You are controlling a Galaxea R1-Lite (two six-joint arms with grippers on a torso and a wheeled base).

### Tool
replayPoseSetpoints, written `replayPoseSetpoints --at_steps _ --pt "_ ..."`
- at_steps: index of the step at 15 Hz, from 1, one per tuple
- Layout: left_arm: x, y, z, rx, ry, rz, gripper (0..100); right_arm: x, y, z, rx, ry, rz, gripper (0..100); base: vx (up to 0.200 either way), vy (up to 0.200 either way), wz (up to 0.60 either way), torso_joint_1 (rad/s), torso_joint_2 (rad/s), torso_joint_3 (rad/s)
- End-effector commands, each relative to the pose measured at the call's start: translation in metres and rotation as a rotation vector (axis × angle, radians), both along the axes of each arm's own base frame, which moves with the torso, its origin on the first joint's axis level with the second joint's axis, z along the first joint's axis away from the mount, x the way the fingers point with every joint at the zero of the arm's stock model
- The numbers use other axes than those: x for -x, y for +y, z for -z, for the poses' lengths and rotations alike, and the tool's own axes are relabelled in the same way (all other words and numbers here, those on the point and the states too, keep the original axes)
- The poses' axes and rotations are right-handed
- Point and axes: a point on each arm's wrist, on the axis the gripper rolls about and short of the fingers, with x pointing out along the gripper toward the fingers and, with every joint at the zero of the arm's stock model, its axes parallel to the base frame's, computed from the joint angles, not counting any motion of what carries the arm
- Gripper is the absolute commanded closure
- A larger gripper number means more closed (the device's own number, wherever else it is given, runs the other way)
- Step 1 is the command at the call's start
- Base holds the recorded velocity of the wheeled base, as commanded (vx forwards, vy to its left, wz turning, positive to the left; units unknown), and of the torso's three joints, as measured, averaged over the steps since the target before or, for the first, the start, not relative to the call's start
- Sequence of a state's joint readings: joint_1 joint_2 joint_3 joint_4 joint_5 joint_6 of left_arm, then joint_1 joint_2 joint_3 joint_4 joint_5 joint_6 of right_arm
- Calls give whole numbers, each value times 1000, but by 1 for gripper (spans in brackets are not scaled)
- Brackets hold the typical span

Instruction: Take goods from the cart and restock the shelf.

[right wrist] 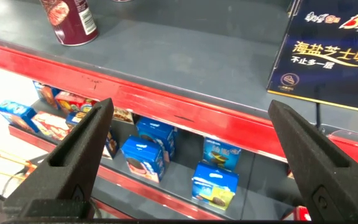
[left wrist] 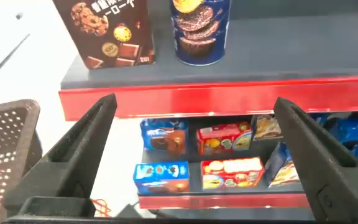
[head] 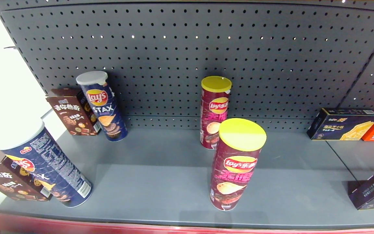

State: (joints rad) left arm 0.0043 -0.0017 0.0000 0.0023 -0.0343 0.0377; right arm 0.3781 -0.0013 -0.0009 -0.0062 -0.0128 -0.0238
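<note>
Left gripper (left wrist: 194, 102) and right gripper (right wrist: 191, 104): hung wide open, empty, below red shelf edge (left wrist: 229, 98), apparently free to fetch more stock, near blue chip can and navy box respectively.

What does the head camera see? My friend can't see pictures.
A grey shelf holds four standing chip cans: front maroon can and back maroon can mid-shelf, near blue can and far blue can at left. Boxes sit at both ends.

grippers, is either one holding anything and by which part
Nothing is held: the left gripper and the right gripper are both open and empty.
</note>
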Motion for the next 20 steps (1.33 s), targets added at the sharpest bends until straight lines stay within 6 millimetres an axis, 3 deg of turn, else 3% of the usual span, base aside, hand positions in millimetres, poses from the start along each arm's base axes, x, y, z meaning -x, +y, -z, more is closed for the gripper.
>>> replayPoseSetpoints --at_steps 1,3,4,5,6,9,10,12,14,16,20 --pt "0 0 -1 21 3 -1 0 1 1 -1 6 -4 82 0 0 0 0 0 0 0" --pt "0 0 0 27 5 -4 0 1 1 -1 9 -4 91 0 0 0 0 0 0 0" --pt "0 0 0 24 5 -2 0 3 0 -58 -26 -75 125 0 0 0 0 0 0 0" --pt "0 0 0 24 5 -2 0 -1 1 -77 -31 -73 137 0 0 0 0 0 0 0" --pt "0 0 0 22 5 -1 0 -30 11 -128 -36 8 87 0 0 0 0 0 0 0" --pt "0 0 0 22 5 -1 0 -58 24 -126 58 134 -34 0 0 0 0 0 0 0" --pt "0 0 0 21 5 -1 0 -94 43 -141 91 208 -128 0 0 0 0 0 0 0" --pt "0 0 0 22 6 -1 0 -123 71 -144 147 294 -241 0 0 0 0 0 0 0" --pt "0 0 0 22 5 -1 0 -135 86 -143 172 336 -287 0 0 0 0 0 0 0" --pt "0 0 0 22 5 -1 0 -169 112 -128 202 386 -302 0 0 0 0 0 0 0" --pt "0 0 0 25 5 -2 0 -185 131 -117 230 389 -257 0 0 0 0 0 0 0"
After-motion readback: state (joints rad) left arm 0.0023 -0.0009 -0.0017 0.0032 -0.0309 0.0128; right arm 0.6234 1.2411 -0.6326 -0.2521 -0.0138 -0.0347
